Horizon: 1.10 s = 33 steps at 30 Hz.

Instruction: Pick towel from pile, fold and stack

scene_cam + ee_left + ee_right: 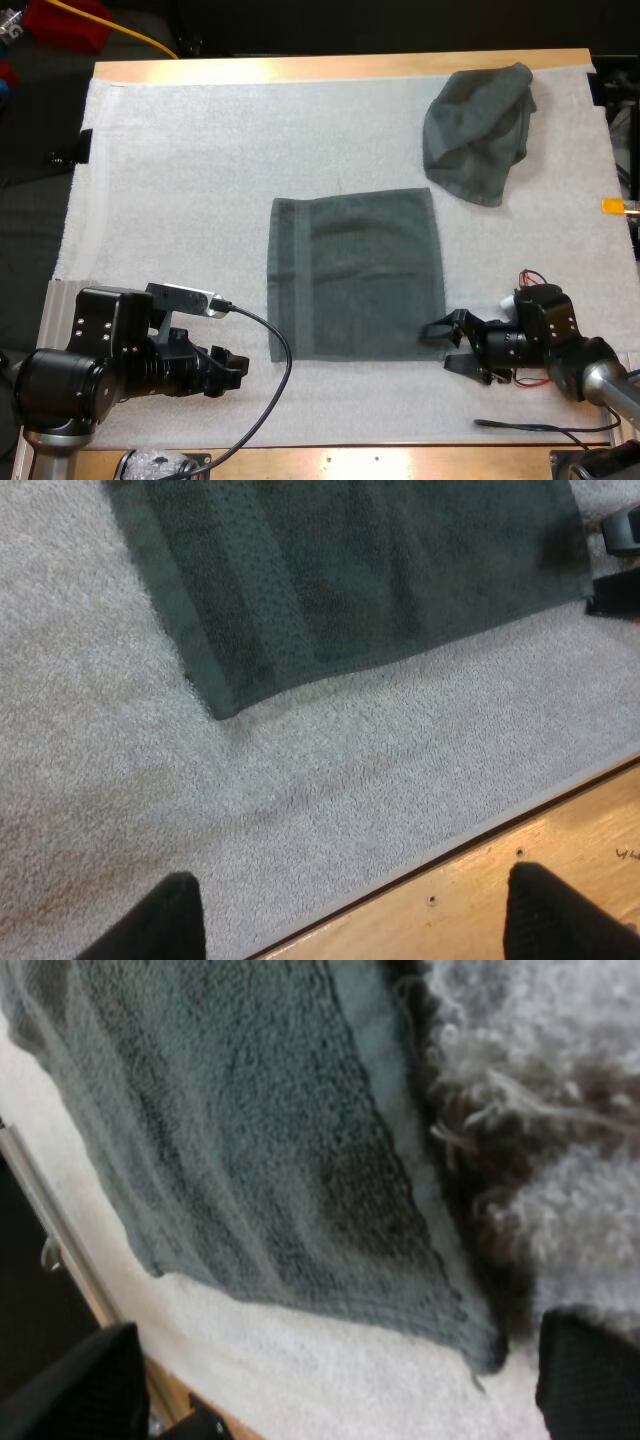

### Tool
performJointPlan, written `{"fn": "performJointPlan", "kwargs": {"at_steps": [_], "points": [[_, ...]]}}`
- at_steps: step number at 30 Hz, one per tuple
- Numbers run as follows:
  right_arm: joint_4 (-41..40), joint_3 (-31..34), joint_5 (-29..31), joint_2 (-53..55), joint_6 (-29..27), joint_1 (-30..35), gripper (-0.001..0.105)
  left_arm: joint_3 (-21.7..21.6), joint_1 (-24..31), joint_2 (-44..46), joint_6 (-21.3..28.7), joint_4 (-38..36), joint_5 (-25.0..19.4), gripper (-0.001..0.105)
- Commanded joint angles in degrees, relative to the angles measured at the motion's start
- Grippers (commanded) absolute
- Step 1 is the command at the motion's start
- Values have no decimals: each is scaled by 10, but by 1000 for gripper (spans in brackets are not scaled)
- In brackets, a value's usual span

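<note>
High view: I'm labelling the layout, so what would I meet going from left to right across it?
Left gripper → flat towel → crumpled towel

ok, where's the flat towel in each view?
High view: flat towel mid-mat, between left gripper and right gripper.
Left wrist view: its hemmed near corner lies ahead of the open left fingers.
Right wrist view: its near corner lies just ahead of the open right fingers.
Shared landmark: the white mat under it.
</note>
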State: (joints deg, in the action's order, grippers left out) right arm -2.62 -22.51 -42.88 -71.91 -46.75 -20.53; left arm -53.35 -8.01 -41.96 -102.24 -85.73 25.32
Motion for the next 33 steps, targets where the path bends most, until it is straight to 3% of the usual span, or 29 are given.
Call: {"fn": "performJointPlan", "kwargs": {"at_steps": [1,13,22,27,29,33], "points": [[2,4,9,-11,-3,2,79,-1,-3,4,-5,3,2,61],[59,4,23,-29,22,2,75,-1,-3,4,-5,3,2,61],[54,4,15,-38,24,2,41,-1,-3,4,-5,3,2,61],[50,4,22,-38,24,2,9,1,-3,4,-3,3,2,65],[50,4,24,-38,24,2,2,1,-3,4,-3,5,2,67],[48,4,29,-38,20,2,3,1,-3,4,-3,13,2,69]]}}
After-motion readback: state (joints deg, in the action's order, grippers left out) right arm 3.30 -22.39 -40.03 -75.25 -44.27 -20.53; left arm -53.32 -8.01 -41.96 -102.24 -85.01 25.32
